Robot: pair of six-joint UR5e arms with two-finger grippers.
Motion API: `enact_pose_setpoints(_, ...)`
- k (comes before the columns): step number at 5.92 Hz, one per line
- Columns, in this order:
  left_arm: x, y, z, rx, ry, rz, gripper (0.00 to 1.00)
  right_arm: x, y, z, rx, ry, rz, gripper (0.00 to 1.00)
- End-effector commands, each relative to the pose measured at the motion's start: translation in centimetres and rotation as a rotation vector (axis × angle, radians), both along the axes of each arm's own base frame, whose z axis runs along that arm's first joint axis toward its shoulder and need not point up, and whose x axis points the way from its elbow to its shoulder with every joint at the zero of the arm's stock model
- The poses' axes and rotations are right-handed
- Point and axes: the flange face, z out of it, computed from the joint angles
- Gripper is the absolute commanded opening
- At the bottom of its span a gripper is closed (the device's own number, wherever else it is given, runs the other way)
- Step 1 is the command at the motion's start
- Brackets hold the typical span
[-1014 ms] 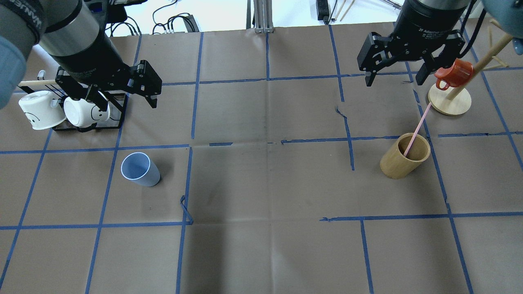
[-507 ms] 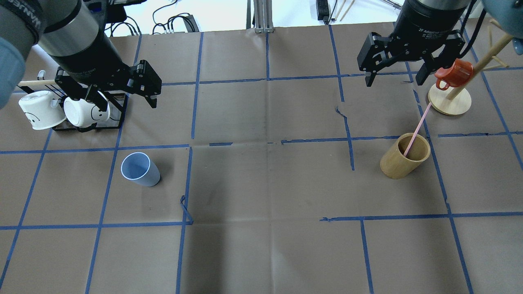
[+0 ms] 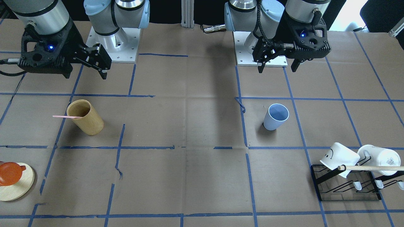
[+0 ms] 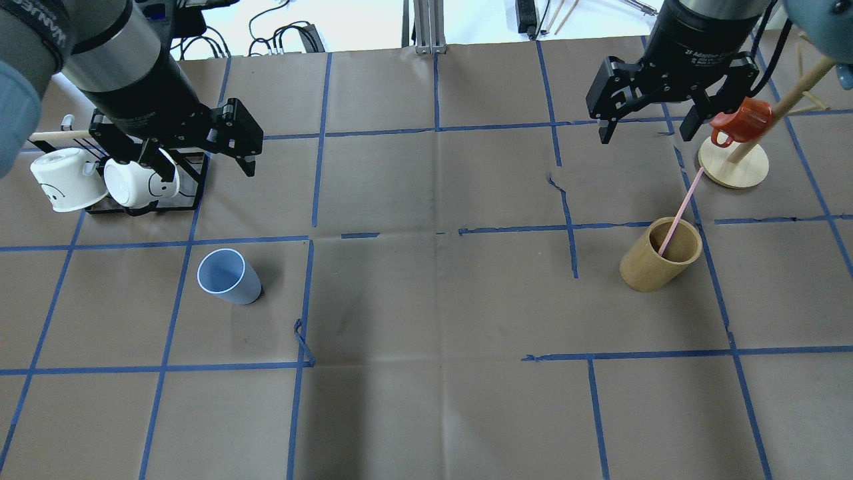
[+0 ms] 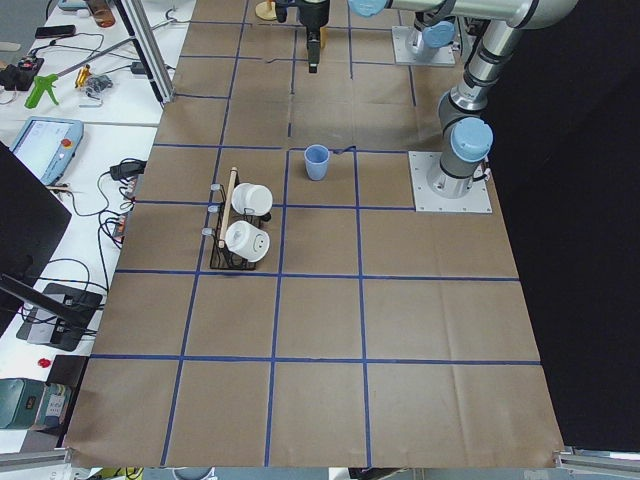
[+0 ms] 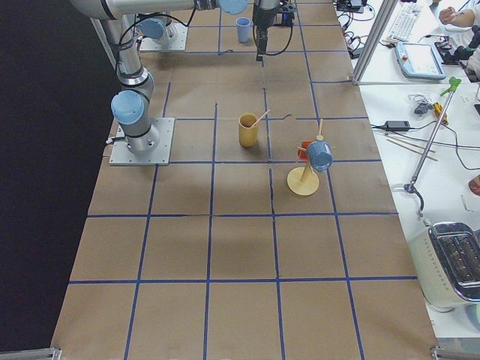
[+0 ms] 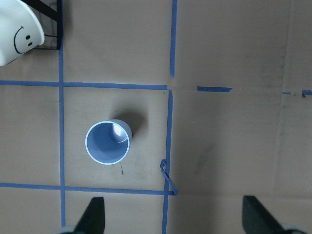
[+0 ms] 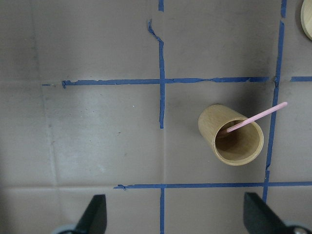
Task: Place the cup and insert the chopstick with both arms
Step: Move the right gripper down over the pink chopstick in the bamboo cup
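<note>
**Both grippers spread and empty; cup and chopstick well apart**

The left gripper point(image 4: 206, 168) hangs high over the table, jaws spread wide, holding nothing; the pale blue plastic cup point(image 4: 228, 277) stands upright, mouth up, near the black wire rack point(image 4: 143, 212) of white mugs; well to the right, the thin pink chopstick point(image 4: 680, 210) leans in the round bamboo holder point(image 4: 650, 270), lower end inside, long axis slanting away from the robot toward the wooden stand's round base point(image 4: 733, 170); the right gripper point(image 4: 645, 133) hangs high, likewise spread and empty.

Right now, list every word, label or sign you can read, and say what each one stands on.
"2F Adaptive": white print on the body of the right gripper; the word after it is too blurred to read.
Smiley face, no words: drawn on both white mugs.
White letters on the strap around the left arm: upside down, cut off, unreadable.
</note>
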Motion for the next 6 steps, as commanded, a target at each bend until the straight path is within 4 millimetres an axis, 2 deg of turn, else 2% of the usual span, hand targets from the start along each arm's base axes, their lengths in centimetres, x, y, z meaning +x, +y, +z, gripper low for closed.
enact_pose_setpoints(1,0.0,0.0,0.0,0.000,0.001,-0.001,0.98,-3.9,-0.9,-1.5,0.003,-0.001,-0.010,1.00)
enact_pose_setpoints(3,0.0,0.4,-0.2,0.004,0.002,-0.002,0.98,-11.6,-2.1,-3.0,-0.055,0.005,0.026,1.00)
enact_pose_setpoints(4,0.4,0.4,-0.2,0.003,0.000,-0.004,0.98,-13.3,-2.4,-4.8,-0.098,0.014,0.019,1.00)
enact_pose_setpoints(5,3.0,-0.2,-0.5,0.010,0.005,0.018,0.98,-13.4,-2.3,-8.1,-0.136,0.027,0.019,1.00)
enact_pose_setpoints(6,6.4,-1.0,-2.4,0.063,0.003,-0.043,0.98,-13.3,-1.8,-11.2,-0.176,0.039,0.018,1.00)
